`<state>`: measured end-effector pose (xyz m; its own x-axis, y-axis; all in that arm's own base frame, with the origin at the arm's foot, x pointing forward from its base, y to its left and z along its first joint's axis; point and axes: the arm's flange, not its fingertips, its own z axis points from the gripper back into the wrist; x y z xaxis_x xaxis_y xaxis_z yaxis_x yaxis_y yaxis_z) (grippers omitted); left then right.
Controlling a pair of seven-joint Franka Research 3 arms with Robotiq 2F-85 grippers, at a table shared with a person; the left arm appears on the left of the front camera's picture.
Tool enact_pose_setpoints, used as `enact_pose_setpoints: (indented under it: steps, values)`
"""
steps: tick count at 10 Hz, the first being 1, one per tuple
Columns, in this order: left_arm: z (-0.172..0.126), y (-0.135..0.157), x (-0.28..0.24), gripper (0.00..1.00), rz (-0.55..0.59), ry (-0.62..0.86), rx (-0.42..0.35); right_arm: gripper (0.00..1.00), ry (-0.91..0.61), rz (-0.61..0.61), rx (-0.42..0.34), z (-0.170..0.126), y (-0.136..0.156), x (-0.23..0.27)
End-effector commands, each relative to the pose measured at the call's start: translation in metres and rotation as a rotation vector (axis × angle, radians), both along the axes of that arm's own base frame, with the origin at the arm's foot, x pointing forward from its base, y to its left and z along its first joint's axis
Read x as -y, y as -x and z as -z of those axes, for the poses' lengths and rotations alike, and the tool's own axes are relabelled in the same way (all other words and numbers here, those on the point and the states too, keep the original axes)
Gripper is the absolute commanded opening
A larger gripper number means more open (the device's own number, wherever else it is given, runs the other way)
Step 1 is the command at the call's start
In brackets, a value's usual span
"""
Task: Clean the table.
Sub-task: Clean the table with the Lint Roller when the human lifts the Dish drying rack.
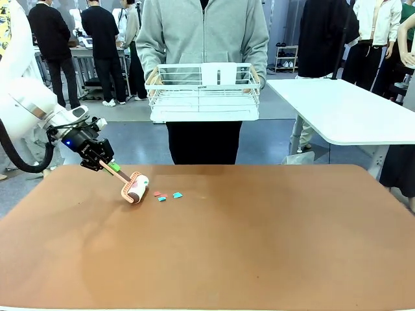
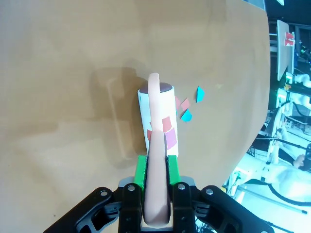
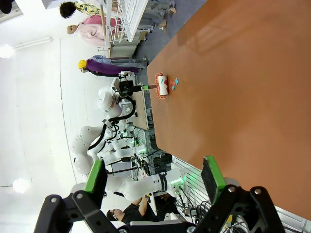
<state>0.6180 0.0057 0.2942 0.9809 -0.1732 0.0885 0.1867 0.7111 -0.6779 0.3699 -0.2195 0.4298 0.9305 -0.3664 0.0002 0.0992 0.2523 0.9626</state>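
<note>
The reddish-brown table spreads across the front view. My left gripper is shut on the peach handle of a lint roller, whose white roll is down at the table top on the left. In the left wrist view the roller points away from the left gripper, and red and pink paper scraps stick to its roll. A few small red and blue scraps lie just right of the roll, also seen as loose scraps. My right gripper is open, high over the table.
A person stands at the far side holding a white wire basket at waist height. A glossy white table stands at the back right. Other people stand farther back.
</note>
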Motion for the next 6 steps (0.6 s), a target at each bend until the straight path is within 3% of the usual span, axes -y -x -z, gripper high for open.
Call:
enact_pose_setpoints:
  steps: [1,6]
  values:
    - [0.009,-0.018,0.002,0.21,-0.021,-0.015,0.017,1.0,-0.007,0.0,0.01,-0.004,0.001,0.0]
    - [0.022,-0.028,0.028,0.21,-0.018,0.003,-0.017,1.0,-0.007,0.0,0.01,-0.004,0.001,0.0]
